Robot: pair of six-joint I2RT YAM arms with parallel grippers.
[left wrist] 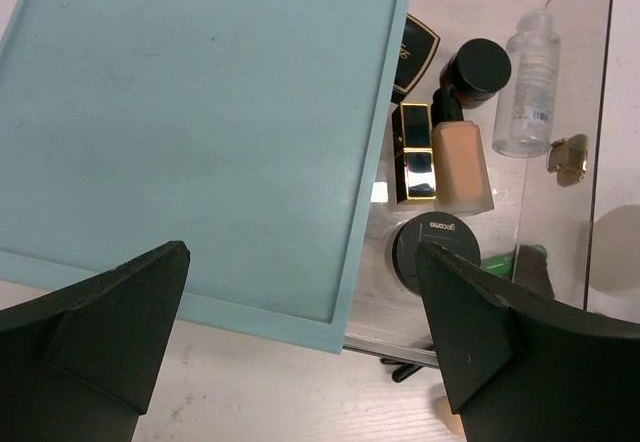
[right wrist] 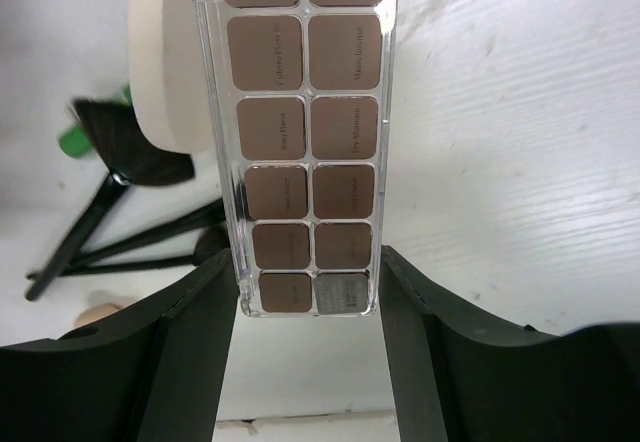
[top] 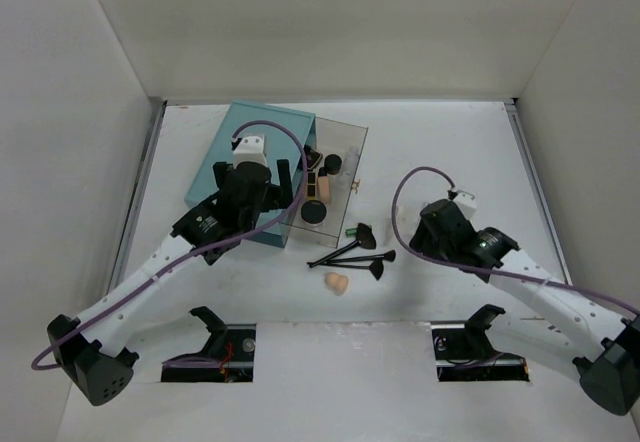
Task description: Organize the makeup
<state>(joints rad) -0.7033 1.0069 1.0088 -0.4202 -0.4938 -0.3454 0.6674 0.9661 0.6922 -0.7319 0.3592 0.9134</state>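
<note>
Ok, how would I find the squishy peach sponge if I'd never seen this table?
Start at the big teal box on the left. Black brushes lie to its right, nearer the arms. The sponge sits by their handles, the only small, rounded, peach thing there.

The right gripper (right wrist: 308, 267) is clamping the near end of a clear eyeshadow palette (right wrist: 300, 132), which is overlapping a round white puff (right wrist: 160, 72); black brushes (right wrist: 140, 162) are lying fanned at left.

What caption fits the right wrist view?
Right pincer grips a clear palette of brown pans over a white puff, black brushes beside.
</note>
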